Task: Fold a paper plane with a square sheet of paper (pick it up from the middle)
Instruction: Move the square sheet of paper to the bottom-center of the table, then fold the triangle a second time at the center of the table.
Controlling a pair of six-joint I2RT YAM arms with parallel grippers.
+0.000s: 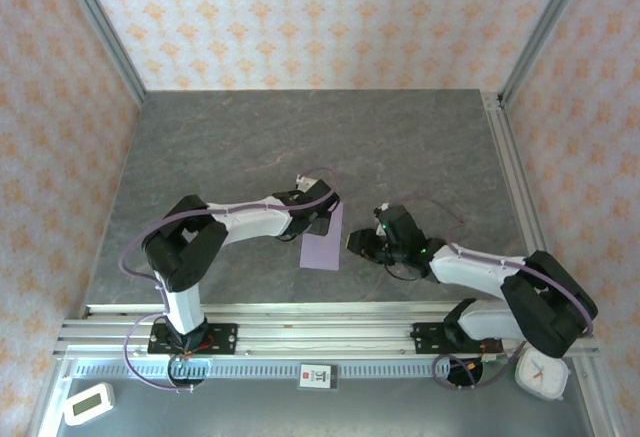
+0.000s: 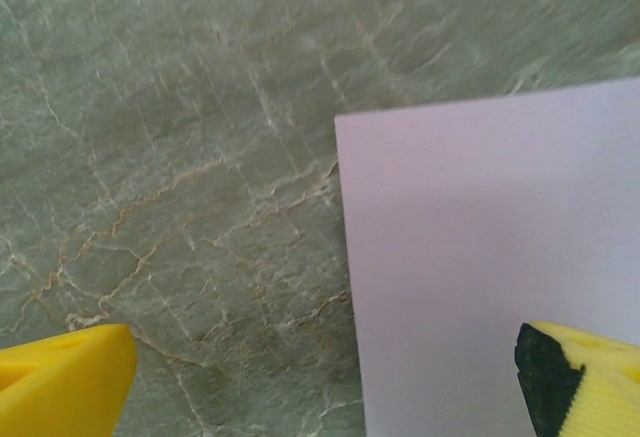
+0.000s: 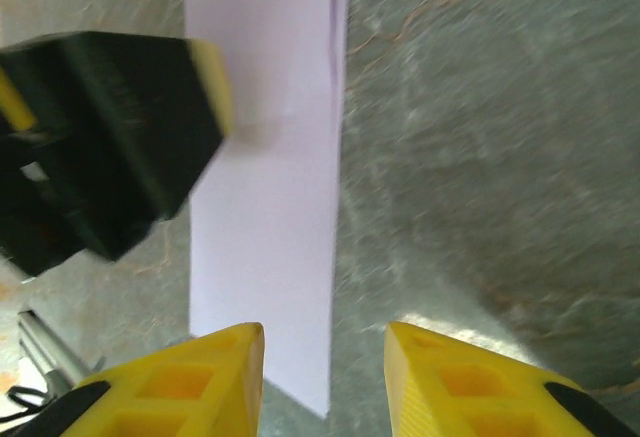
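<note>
Sheet (image 1: 322,242) is laid flat on table (image 1: 300,147), folded to a narrow strip, long axis near-to-far. L gripper (image 1: 318,219) is positioned over its far end, jaws wide open, so nearer. R gripper (image 1: 358,243) is just beside sheet's right edge, part-open, nothing gripped.

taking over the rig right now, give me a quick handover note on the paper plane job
Left gripper: open wide, hovering over the sheet of paper.
Right gripper: jaws apart, holding nothing, at the sheet's right edge.
Sheet: flat on the table between the arms.
Done: it looks folded once into a narrow strip.
Left: nose and wing folds; no plane shape yet.
</note>
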